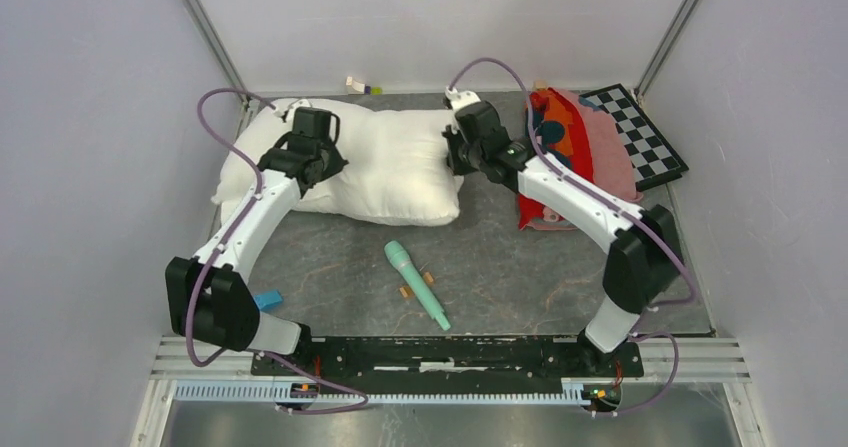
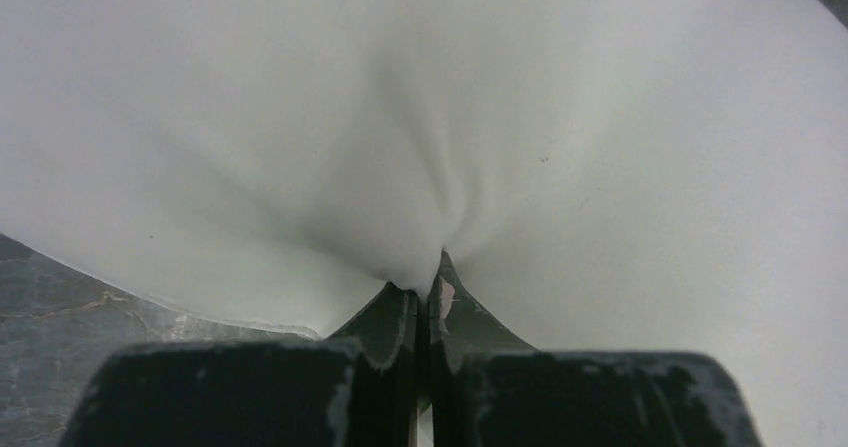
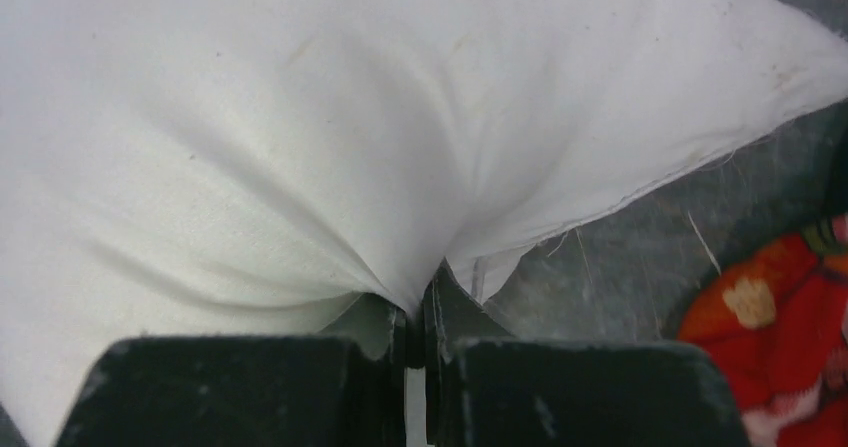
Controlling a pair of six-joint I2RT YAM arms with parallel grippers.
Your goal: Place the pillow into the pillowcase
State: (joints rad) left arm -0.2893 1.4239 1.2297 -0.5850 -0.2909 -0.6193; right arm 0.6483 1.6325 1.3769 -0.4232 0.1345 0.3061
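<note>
- Left wrist view: my left pincer (image 2: 425, 292) is clamped on a pinch of the pillow (image 2: 520, 127), and the cloth puckers into the jaws.
- My right pincer (image 3: 418, 302) is closed on pillow cloth near its seamed edge.
- The pillow lies on the table (image 1: 500, 257), far side, left of centre.
- The pillowcase (image 1: 575, 142) lies bunched near the pillow's right end.

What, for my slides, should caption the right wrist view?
Right gripper shut on puffy white pillow; red-orange fabric pillowcase nearby.

The pillow (image 3: 300, 117) is matt white woven cloth; the pillowcase (image 1: 565, 132) printed fabric; the table (image 1: 500, 257) marbled grey.
</note>
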